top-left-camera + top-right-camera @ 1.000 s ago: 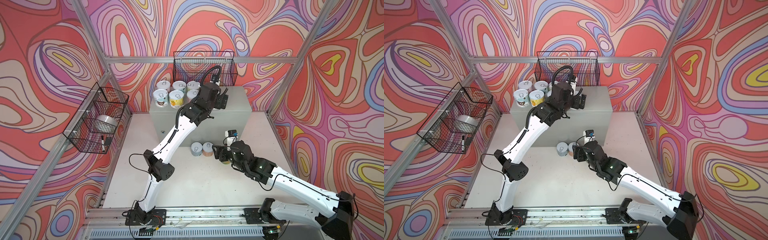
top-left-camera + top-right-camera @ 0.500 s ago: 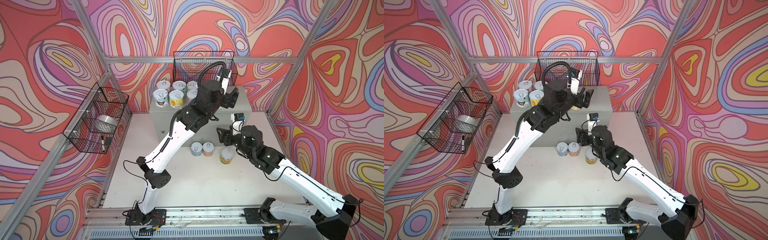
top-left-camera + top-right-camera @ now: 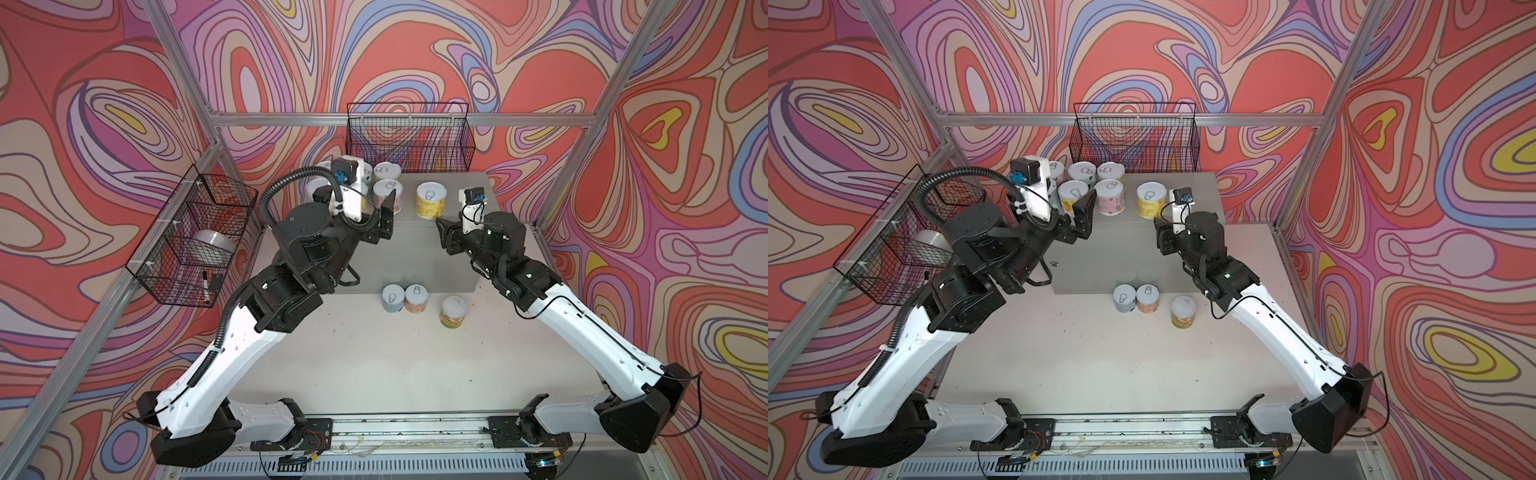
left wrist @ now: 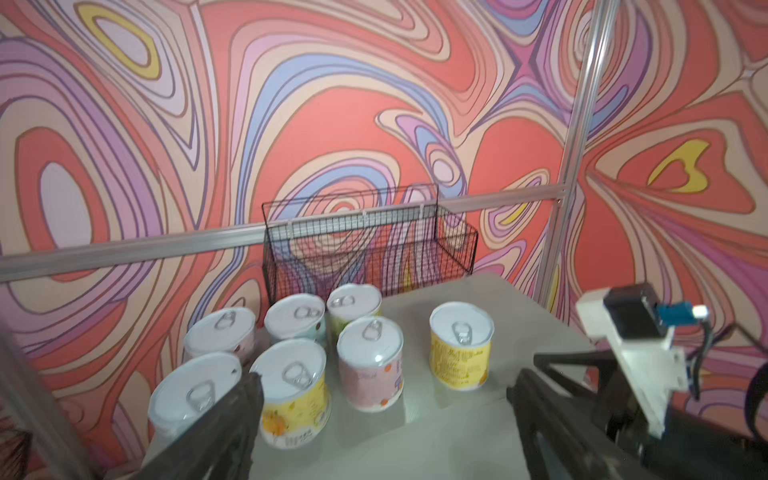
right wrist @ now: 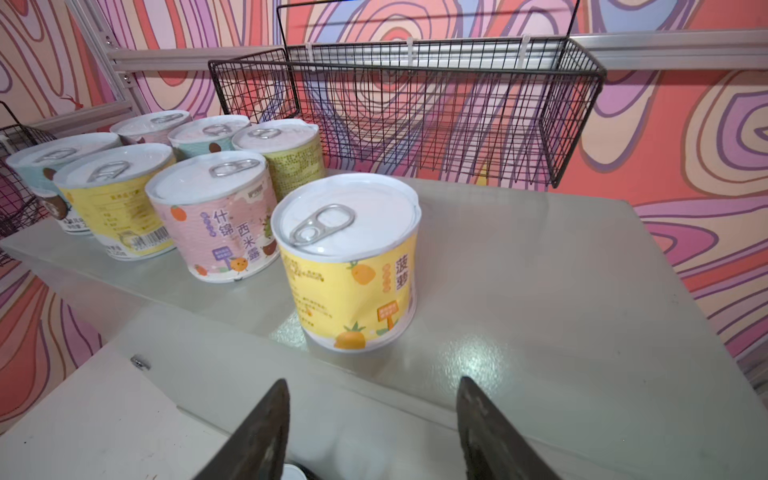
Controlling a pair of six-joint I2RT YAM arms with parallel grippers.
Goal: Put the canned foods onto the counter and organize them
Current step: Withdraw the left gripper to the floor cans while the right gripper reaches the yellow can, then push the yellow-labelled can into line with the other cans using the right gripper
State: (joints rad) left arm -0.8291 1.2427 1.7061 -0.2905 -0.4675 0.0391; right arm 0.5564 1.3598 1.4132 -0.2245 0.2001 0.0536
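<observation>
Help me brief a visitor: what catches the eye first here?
The swirling red-purple walls dominate. Next, six cans cluster at the far-left corner of the counter, a yellow can standing apart beside them. Three more cans wait on the white table below its front.

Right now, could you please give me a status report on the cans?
Left gripper open, empty. Right gripper open, empty. Seven cans on counter, three cans on table. Nothing blocking.
</observation>
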